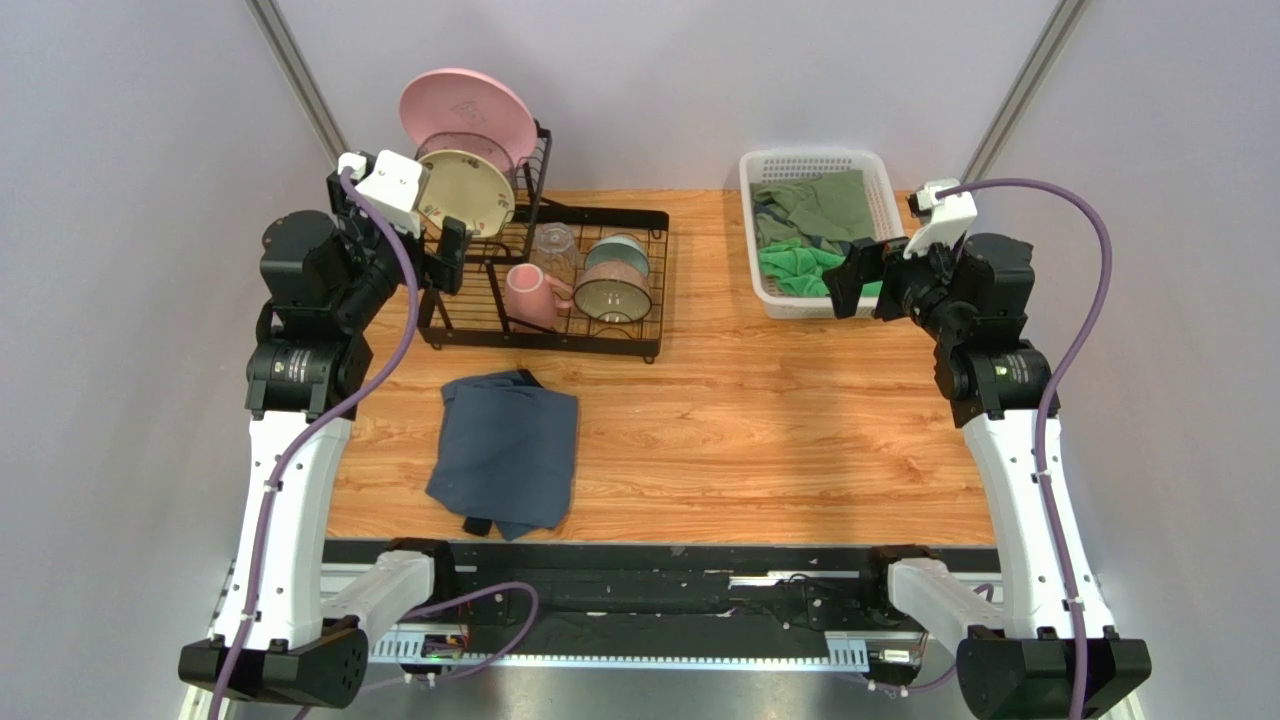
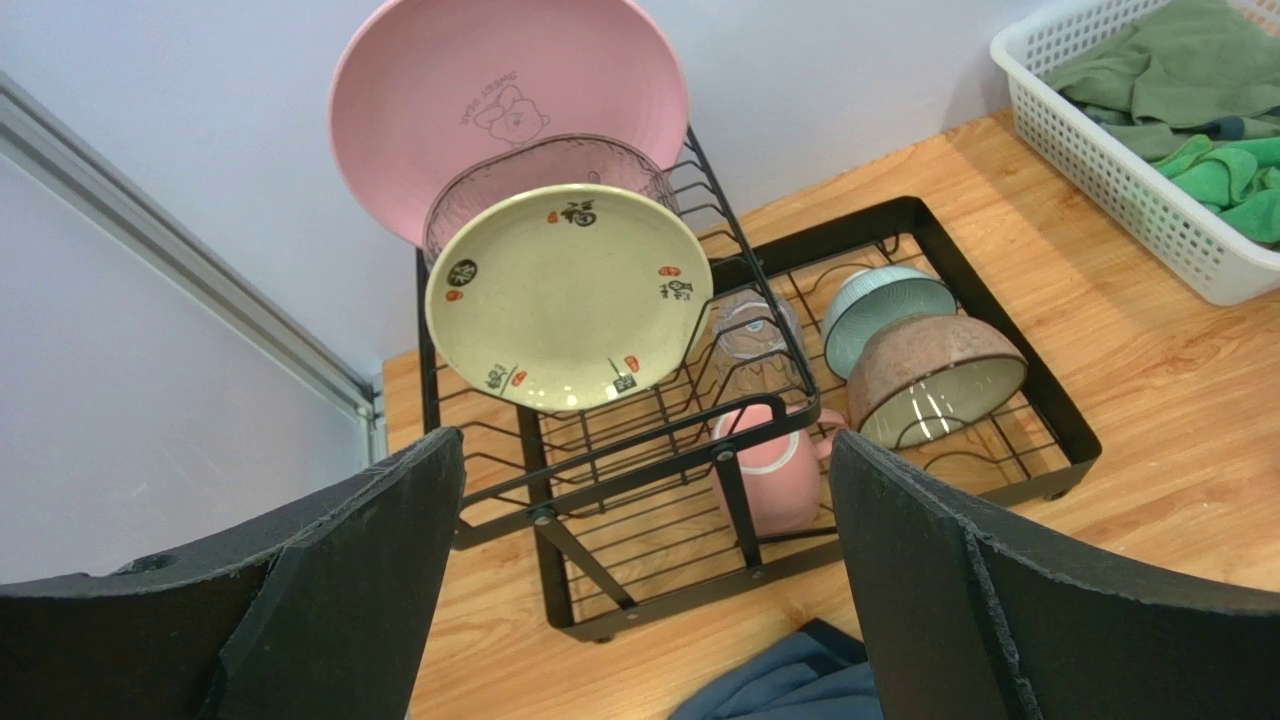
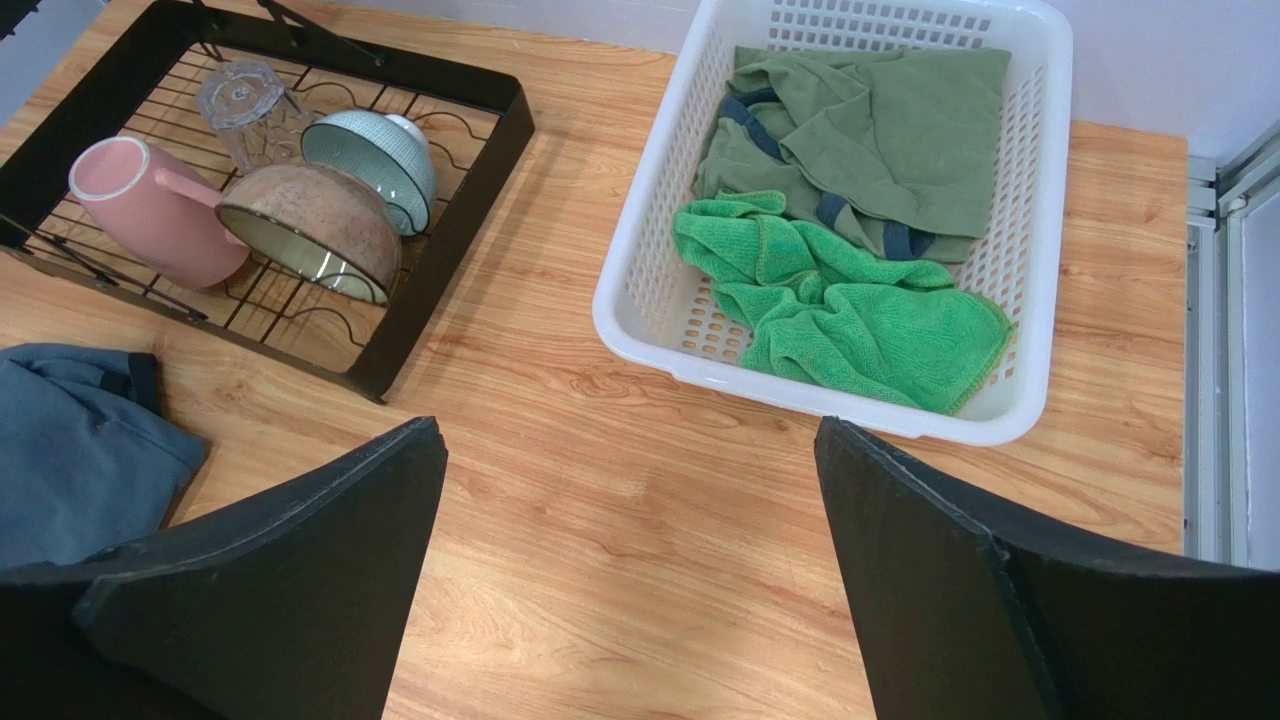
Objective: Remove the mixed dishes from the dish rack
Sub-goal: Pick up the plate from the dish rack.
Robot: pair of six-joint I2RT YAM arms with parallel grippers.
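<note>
**Left pincer** (image 2: 646,465): released, jaws spread wide, gripping nothing. I hold it in the air at the left end of the rack (image 2: 962,255), aimed at the upper shelf.

**Upper shelf:** the cream plate (image 2: 568,300) stands on edge nearest my fingers, its face turned toward them. The pink plate (image 2: 504,105) stands on edge behind it, taller and facing the same way. A clear ribbed rim (image 2: 549,150) shows between the two.

**Lower tray:** the mug (image 2: 774,465) stands upside down on the tray. Its mouth points down at the tray and its handle points toward the bowls. The glass (image 2: 751,338) sits just behind the mug; I cannot tell which end is up. A brown bowl (image 2: 932,375) and a teal bowl (image 2: 879,300) lean on edge, one behind the other, with the brown bowl's opening facing the table's near edge.

**Right pincer** (image 3: 628,435): also released and empty. It hangs above bare table (image 3: 631,570), well apart from the rack and near a white basket (image 3: 646,285) of green cloths.

**Table:** a blue-grey cloth (image 1: 504,450) lies in front of the rack.
</note>
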